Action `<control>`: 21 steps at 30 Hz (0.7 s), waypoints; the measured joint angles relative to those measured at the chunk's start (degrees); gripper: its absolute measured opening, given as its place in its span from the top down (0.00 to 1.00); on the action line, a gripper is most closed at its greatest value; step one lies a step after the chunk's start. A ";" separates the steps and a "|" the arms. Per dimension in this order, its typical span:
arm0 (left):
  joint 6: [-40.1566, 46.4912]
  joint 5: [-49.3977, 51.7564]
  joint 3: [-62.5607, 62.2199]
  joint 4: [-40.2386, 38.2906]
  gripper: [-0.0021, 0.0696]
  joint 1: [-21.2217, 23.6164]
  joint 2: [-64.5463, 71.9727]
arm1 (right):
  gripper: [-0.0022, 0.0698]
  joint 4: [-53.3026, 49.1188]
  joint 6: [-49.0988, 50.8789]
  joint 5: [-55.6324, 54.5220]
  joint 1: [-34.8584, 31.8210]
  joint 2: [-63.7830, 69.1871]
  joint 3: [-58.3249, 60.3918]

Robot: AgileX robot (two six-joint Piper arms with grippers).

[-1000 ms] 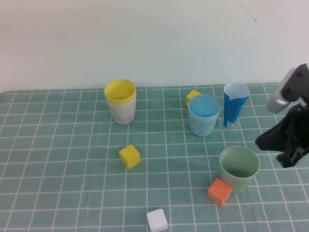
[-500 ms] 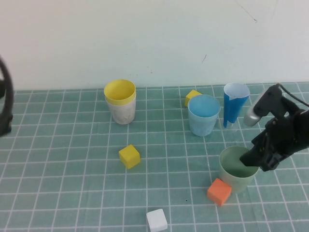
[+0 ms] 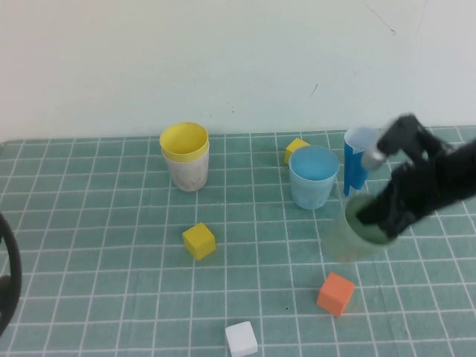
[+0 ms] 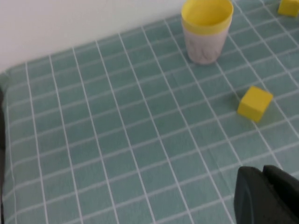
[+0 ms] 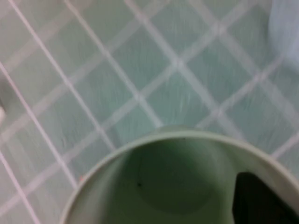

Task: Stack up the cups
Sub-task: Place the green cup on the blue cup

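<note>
four cups are in play, and the high view shows two already nested: the yellow cup [image 3: 184, 140] sits inside the pale cup [image 3: 186, 175], far off to the left of the right pincer [image 3: 372, 217] and further back. that pincer is pinching the right-hand rim of the green cup [image 3: 348, 242], reaching in from the right side, with the cup's mouth upward and its long axis about upright. the blue cup [image 3: 312, 182] stands just left of and behind the pincer, mouth open, much the nearest place to drop the green one, so the coming move looks like a short carry back and left, then straight down. the cone [image 3: 355, 165] stands right behind the pincer and close to the blue cup, which leaves little room on that side; the orange cube [image 3: 335, 293] lies in front, apart from the green cup, and the cloth to the left is open. the left wrist view shows the left pincer [image 4: 266, 193] pressed together, high over bare cloth, with the nested pair well ahead of it and a yellow cube [image 4: 254, 103] between; it is far from the green cup, so the right arm is plainly the nearer. the right wrist view looks down into the green cup, where one finger [image 5: 254, 200] is inside the wall.
</note>
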 joint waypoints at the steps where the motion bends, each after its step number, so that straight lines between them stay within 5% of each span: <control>1: 0.00 0.80 0.47 0.00 0.97 0.00 -0.46 | 0.92 0.24 0.36 1.27 0.32 -0.56 -2.27; 8: -0.77 0.37 8.89 0.63 0.97 0.00 -5.49 | 0.93 -2.29 7.31 3.62 2.37 -0.18 -21.70; 21: -0.85 -7.76 16.77 1.88 0.97 0.00 -7.97 | 0.93 -25.21 18.01 14.62 6.80 19.50 -49.14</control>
